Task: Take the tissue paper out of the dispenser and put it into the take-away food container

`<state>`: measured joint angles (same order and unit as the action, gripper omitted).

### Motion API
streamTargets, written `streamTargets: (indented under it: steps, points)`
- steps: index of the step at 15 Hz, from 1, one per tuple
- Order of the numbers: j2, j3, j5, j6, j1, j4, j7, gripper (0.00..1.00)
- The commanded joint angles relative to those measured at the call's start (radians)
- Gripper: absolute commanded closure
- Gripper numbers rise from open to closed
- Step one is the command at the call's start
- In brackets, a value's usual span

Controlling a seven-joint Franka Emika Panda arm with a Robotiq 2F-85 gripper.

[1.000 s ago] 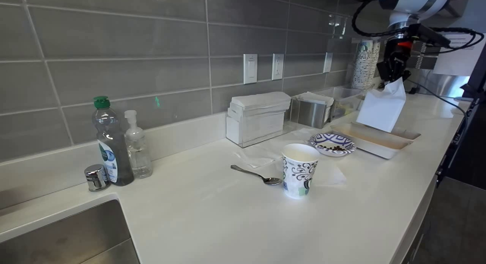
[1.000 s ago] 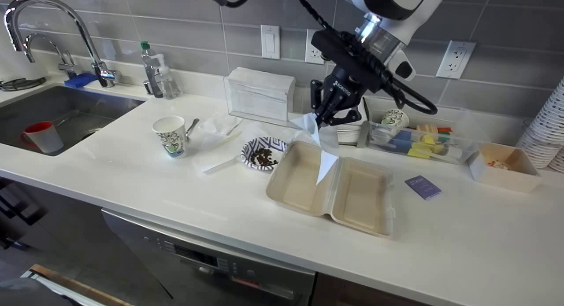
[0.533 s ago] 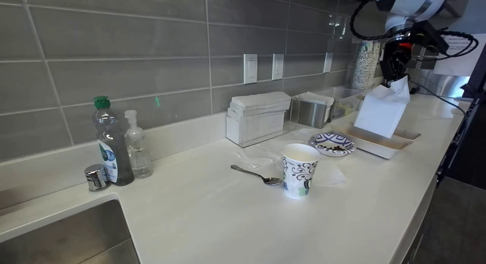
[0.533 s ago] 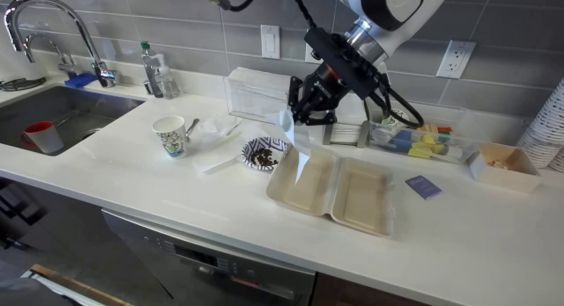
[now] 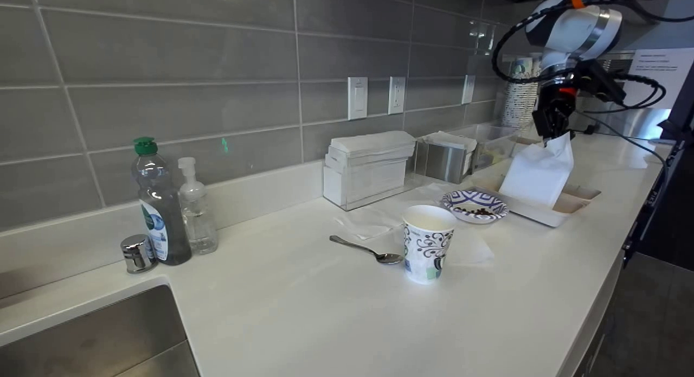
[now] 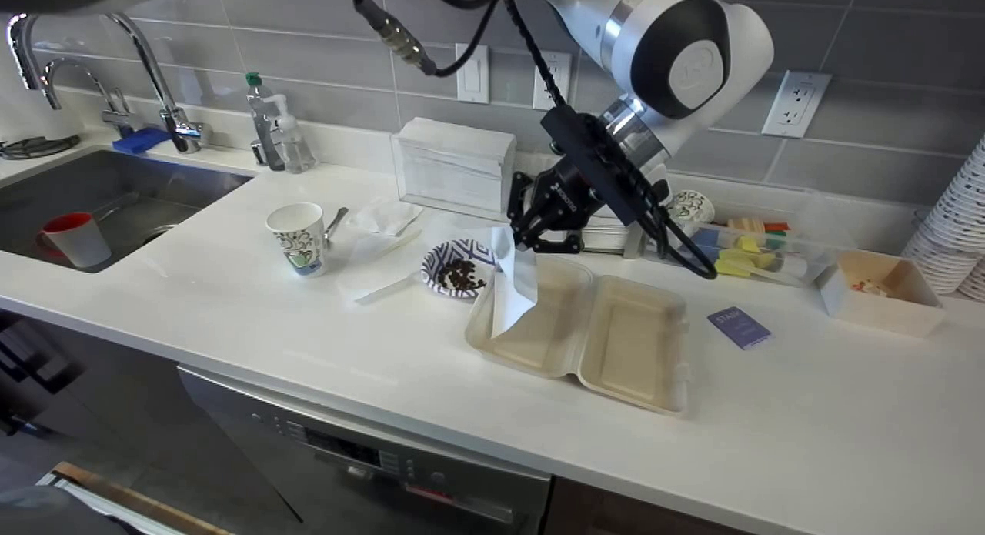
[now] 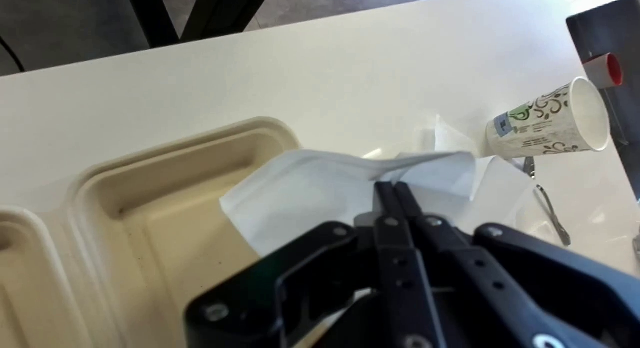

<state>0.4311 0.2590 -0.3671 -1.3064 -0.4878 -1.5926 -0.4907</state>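
My gripper [image 6: 523, 241] is shut on a white tissue [image 6: 514, 289], also held between the fingertips [image 7: 392, 187] in the wrist view. The tissue hangs down over the left half of the open take-away container [image 6: 631, 342], which has a tan inside and lies flat on the counter. In an exterior view the tissue [image 5: 537, 173] hangs in front of the container's rim [image 5: 547, 217]; I cannot tell whether it touches. The grey-silver dispenser [image 5: 445, 160] stands by the wall with white tissues in it; the gripper partly hides it in an exterior view [image 6: 636, 241].
A patterned plate [image 6: 462, 267] with dark bits stands against the container's left side. A paper cup [image 6: 298, 241], a spoon [image 6: 335, 222] and loose tissues lie further left. A white ribbed box [image 6: 454, 169], a clear bin [image 6: 739, 258] and a small tray [image 6: 881, 304] stand towards the wall.
My gripper has lowered with the tissue towards the container. In an exterior view it first moved left, then down. The container and other objects have not moved.
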Motion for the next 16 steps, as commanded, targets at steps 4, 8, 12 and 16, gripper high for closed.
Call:
streamTargets:
  steps: [4, 8, 12, 16]
  points:
    - [0.102, -0.019, -0.022, -0.143, -0.035, 0.013, -0.008, 1.0]
    - [0.122, -0.028, -0.006, -0.235, -0.038, -0.001, -0.005, 1.0]
    - [0.121, -0.031, 0.02, -0.311, -0.027, -0.02, 0.011, 1.0]
    - [0.113, -0.036, 0.03, -0.384, -0.015, -0.044, 0.035, 1.0]
